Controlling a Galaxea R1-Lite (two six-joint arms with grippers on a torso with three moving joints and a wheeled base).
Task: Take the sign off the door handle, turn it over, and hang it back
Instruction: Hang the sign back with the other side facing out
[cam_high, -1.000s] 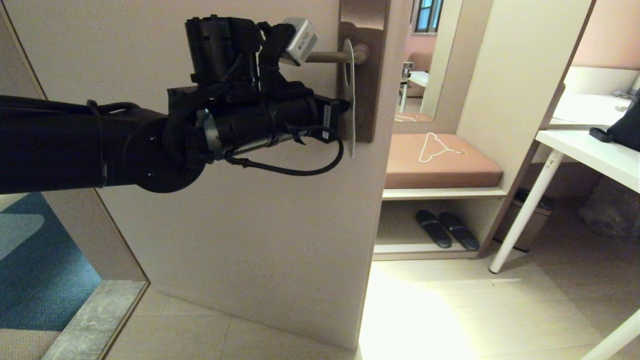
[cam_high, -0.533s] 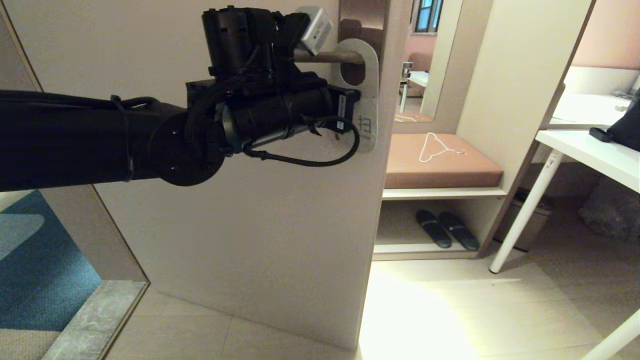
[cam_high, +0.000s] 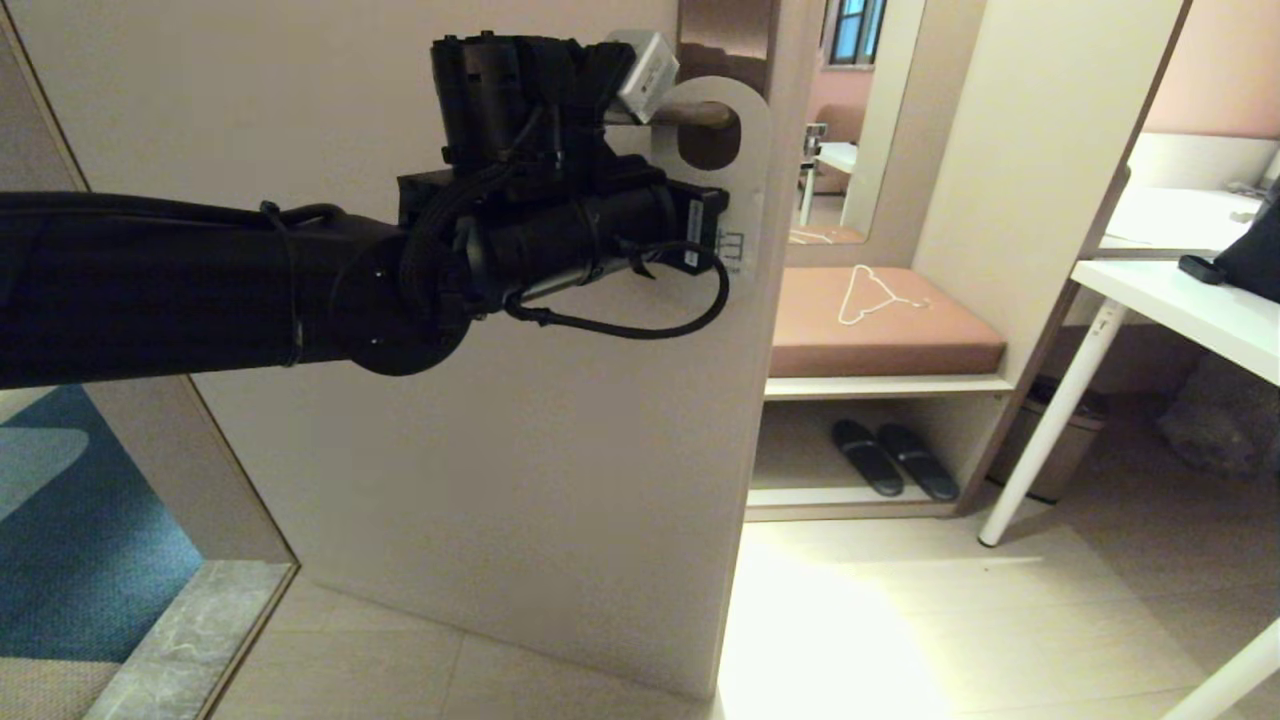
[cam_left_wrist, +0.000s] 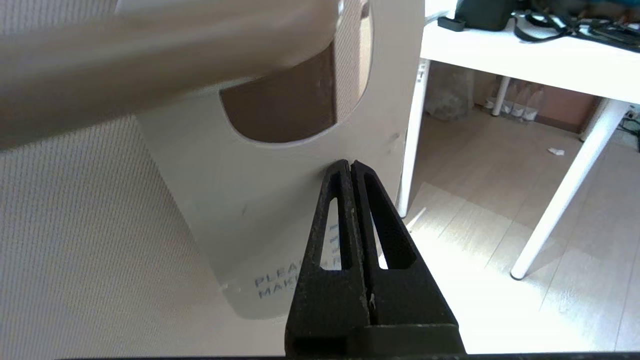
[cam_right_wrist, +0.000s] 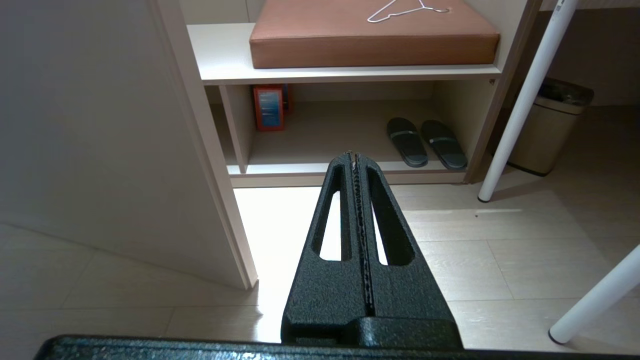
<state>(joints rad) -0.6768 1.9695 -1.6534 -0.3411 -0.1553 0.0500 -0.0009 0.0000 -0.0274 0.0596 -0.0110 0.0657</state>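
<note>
The sign shows its off-white side; its oval hole sits around the brown-bronze door handle, in front of the bronze backplate. My left gripper is at the sign's lower part, below the handle. In the left wrist view the gripper is shut and empty against the sign, where "PLEASE MAKE" can be read. The handle crosses close to that camera as a blurred pale bar. My right gripper is shut and empty, low, pointing forward, out of the head view.
The door stands open with its edge towards me. Beyond it a bench with a brown cushion bears a white wire hanger; slippers lie underneath. A white table and a bin stand to the right.
My left gripper has moved right and slightly up against the sign. The sign turned from edge-on to face-on, off-white side towards the head camera, its hole around the handle.
</note>
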